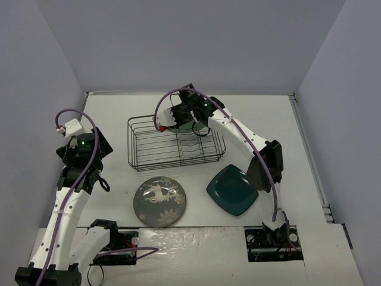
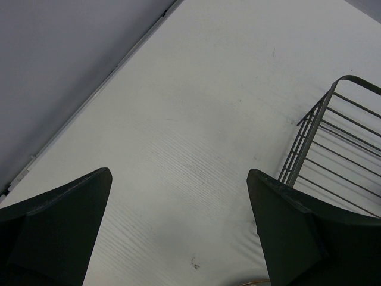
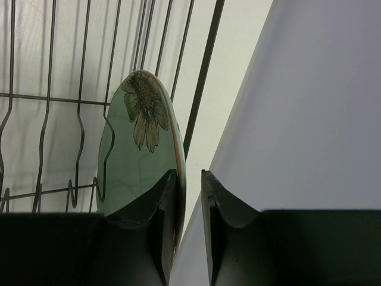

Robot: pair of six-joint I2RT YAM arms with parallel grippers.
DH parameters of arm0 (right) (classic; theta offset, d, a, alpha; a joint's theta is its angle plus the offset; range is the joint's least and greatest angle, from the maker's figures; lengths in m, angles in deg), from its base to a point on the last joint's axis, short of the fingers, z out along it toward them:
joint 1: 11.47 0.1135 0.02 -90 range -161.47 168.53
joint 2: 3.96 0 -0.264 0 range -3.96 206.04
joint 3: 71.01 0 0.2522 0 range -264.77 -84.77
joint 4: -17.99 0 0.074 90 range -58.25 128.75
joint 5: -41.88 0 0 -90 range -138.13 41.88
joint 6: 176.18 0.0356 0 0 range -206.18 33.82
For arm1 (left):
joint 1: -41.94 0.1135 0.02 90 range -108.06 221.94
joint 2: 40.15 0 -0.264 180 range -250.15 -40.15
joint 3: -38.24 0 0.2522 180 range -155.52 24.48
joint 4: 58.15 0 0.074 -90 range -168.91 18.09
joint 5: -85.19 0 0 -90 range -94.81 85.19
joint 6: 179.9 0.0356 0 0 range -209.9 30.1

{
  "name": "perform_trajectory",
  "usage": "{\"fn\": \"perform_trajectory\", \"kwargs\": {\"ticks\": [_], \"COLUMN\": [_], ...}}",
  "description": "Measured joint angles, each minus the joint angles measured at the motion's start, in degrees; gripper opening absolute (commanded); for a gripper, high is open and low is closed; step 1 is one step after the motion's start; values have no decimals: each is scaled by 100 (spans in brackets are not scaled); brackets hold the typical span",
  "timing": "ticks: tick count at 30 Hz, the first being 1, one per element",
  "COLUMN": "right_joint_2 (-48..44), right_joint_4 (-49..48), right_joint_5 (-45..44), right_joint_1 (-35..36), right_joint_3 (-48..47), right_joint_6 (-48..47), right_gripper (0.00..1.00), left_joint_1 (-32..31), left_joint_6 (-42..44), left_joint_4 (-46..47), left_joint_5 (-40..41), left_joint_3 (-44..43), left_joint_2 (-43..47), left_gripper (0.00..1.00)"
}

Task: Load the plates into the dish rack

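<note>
The pale mint-green plate (image 3: 140, 155) with a flower print stands on edge in the black wire dish rack (image 1: 149, 149), in its right half. My right gripper (image 3: 189, 174) straddles the plate's rim. Its jaws are slightly apart: the left finger touches the plate and a gap shows at the right finger. The dark grey deer plate (image 1: 159, 201) and the dark teal rounded-square plate (image 1: 232, 189) lie flat on the table in front of the rack. My left gripper (image 2: 178, 173) hangs wide open and empty over bare table left of the rack's corner (image 2: 309, 143).
Grey walls close the table (image 1: 268, 119) in on the left, back and right. The right arm (image 1: 250, 143) arches over the rack's right side, with a purple cable looping above it. The arm bases sit at the near edge.
</note>
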State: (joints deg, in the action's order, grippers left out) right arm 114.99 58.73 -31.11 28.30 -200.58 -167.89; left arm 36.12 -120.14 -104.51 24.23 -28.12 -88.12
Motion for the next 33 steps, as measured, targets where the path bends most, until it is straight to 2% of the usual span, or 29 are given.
{"fn": "perform_trajectory", "kwargs": {"ticks": [17,22,26,33], "right_joint_2": [0,0,-3,-36], "right_joint_4": [-175,-236,-240,-248], "right_joint_5": [-4,-2,0,24], "right_joint_1": [30,75,89,161], "right_joint_3": [135,218,254,397], "right_joint_6": [48,65,67,77], "right_gripper": [48,50,59,62], "left_joint_1": [0,0,0,0], "left_joint_6": [0,0,0,0], "left_joint_4": [0,0,0,0], "left_joint_5": [-2,-2,-2,-4], "left_joint_3": [0,2,2,2], "left_joint_2": [0,0,0,0], "left_gripper": [97,97,97,97]}}
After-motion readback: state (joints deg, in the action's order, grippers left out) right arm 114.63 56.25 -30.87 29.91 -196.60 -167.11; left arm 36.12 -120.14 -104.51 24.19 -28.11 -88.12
